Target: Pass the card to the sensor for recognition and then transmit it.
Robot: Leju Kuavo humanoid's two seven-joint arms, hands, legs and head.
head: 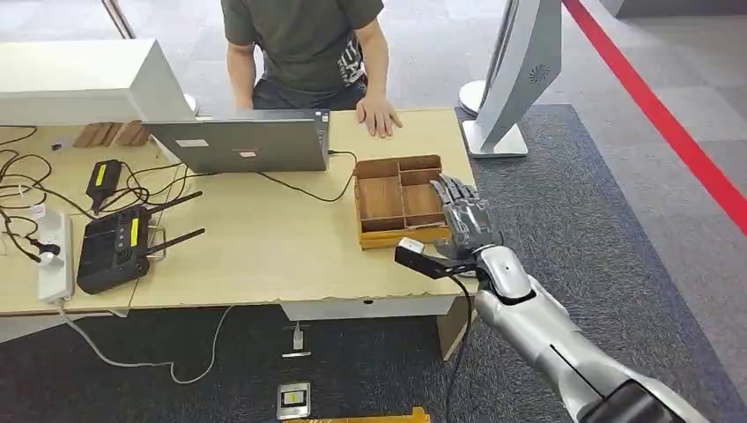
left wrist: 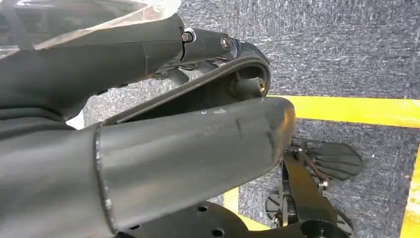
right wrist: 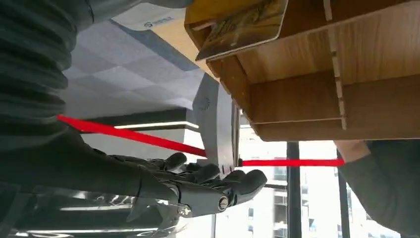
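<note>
The robot's right hand (head: 464, 220) is up over the right edge of the wooden table (head: 255, 247), with its dark fingers (head: 454, 189) spread apart and nothing in them. Its fingertips reach over the right side of the wooden box (head: 398, 201), which has little rooms inside. In the right wrist view the card (right wrist: 243, 26) lies tilted in one corner room of the box, close to the right hand (right wrist: 198, 188) but not touching it. I cannot tell from the head view which room that is. At about 9 o'clock from the box sits a black router (head: 114, 248) with stick antennas, beside a white power strip (head: 55, 256). At 10 o'clock stands an open laptop (head: 242, 141). Farthest away, at 12 o'clock, a person rests a hand (head: 380, 115) flat on the table. The left hand is over the carpet in the left wrist view.
</note>
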